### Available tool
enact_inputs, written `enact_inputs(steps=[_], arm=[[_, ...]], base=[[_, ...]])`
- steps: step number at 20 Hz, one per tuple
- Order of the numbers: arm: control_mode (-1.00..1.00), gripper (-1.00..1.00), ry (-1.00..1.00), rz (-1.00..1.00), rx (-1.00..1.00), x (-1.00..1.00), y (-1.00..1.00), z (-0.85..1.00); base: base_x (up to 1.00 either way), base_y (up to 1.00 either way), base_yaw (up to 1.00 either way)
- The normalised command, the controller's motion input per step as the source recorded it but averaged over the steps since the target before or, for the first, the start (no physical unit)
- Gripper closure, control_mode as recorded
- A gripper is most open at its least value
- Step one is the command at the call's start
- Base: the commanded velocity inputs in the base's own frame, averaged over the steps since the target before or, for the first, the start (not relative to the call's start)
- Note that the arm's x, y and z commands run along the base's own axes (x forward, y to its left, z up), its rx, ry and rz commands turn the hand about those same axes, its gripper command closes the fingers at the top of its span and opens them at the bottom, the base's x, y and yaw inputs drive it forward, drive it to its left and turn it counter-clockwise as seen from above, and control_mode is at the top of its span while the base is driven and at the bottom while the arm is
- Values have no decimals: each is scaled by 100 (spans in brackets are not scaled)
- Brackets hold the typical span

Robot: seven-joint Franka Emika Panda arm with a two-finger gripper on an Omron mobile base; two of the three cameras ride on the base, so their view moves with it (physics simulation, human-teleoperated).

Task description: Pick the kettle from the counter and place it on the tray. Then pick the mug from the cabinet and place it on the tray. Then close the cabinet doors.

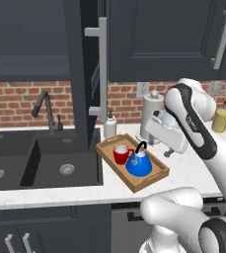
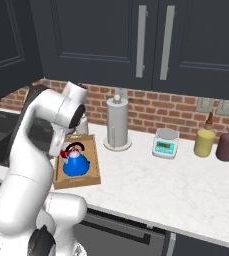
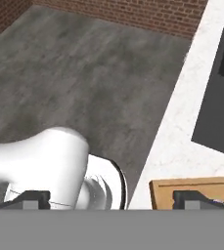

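I see the kettle [image 1: 138, 163] and the mug [image 1: 120, 154] both standing upright on the tray [image 1: 110, 144], the red mug just beside the blue kettle toward the sink [image 1: 45, 163], so I judge the two placements done and only the doors left. The tray lies on the counter [image 1: 193, 170] right at the sink's edge, near the paper-towel roll [image 2: 117, 123], which keeps it within easy reach below the cabinet. One cabinet door [image 1: 87, 74] stands open edge-on toward me, its silver bar handle [image 1: 102, 69] facing out above the tray's far corner. My arm is folded high, elbow raised and the wrist bent back over the counter to the right of the tray. In the hand view the gripper [image 3: 113, 199] has its fingertips spread wide, released and holding nothing, looking down past the tray's corner to the floor. I'd expect the next move to reach for that door.
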Motion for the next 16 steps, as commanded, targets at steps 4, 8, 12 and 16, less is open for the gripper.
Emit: enact_inputs(steps=[4,8,12,16], arm=[[-100,-100,13,-29,4,-64,0,11],[-100,-100,14,-34,3,-58,0,8],[-100,-100,12,-35,4,-57,0,2],[-100,-100,9,-34,4,-61,0,0]], base=[[0,0,0],[0,0,0],[0,0,0],[0,0,0]])
